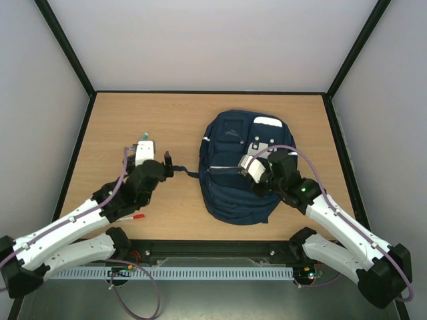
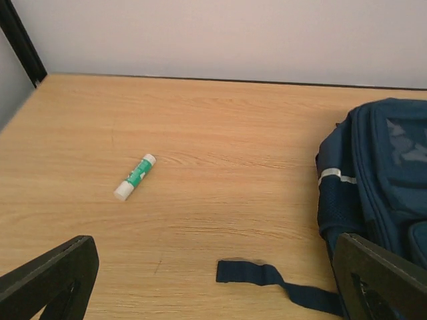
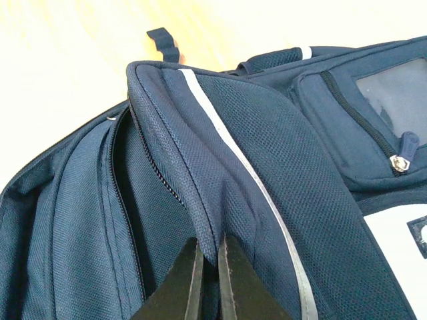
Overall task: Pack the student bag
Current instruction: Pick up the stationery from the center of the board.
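- Top external: student bag (image 1: 237, 170) lies flat on the wooden surface (image 1: 120, 113), right of centre, front pockets facing up, with the right arm reaching over its middle.
- Right wrist view: right hand (image 3: 210, 260) is pinched closed on a fold of the bag's navy fabric. The fold sits at the edge of the front panel, next to a thin white stripe (image 3: 267, 200).
- Same view: an unzipped opening (image 3: 123, 200) runs along the left of the gripped fold, dark inside (contents cannot be made out).
- Same view: a front pocket with a zip pull (image 3: 400, 160) sits at upper right, and part of a white-grey patch (image 3: 400, 233) shows below it.
- Left wrist view: left hand (image 2: 217, 287) hangs over bare wood with its fingers (image 2: 50, 277) spread wide apart, holding nothing.
- Same view: a loose dark strap (image 2: 267, 277) trails from the bag's left side across the surface, its end lying between the two fingers.
- Glue stick (image 2: 134, 177), green and white, lies on its side well apart from the bag, beyond the left hand.
- Top external: a white marker pen with a red cap (image 1: 137, 216) lies beside the left arm.
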`<state>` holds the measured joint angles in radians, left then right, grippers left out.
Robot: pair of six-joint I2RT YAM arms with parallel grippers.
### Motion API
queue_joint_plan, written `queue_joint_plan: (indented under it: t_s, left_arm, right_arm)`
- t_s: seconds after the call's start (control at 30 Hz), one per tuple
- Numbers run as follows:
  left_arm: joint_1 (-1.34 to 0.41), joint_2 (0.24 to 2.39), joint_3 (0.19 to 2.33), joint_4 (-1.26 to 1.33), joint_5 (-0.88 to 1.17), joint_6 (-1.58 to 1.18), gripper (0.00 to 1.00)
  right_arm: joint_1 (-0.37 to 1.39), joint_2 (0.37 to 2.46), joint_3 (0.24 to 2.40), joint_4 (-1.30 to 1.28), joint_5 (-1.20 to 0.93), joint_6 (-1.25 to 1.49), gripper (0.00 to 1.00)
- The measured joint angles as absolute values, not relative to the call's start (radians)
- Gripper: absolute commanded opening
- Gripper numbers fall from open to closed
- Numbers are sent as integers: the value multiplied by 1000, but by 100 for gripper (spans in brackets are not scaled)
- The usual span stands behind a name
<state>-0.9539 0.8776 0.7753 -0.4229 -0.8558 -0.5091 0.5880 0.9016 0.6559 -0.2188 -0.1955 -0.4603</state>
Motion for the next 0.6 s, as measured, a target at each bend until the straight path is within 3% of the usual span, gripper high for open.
queue_joint_plan:
  t_s: [0.13,0.3,0.37,0.43,0.6]
  left_arm:
    - [-733,874,754,-371,-673,-528,99]
    - [-422,1061,787,-413,-487,-655,99]
    - [-332,1157,811,-433,-397,-678,89]
    - [-281,1213,809,-437,-325,-709,81]
    - [-270,1128,715,-439,-216,-845,76]
  right_arm:
    - [583,884,651,-212,-205,-459,3]
    - [583,882,646,-212,-218,-459,3]
    - [583,882,646,-212,-223,-459,3]
    - [583,881,646,-212,-226,-459,4]
    - [582,879,646,-212,-232,-461,4]
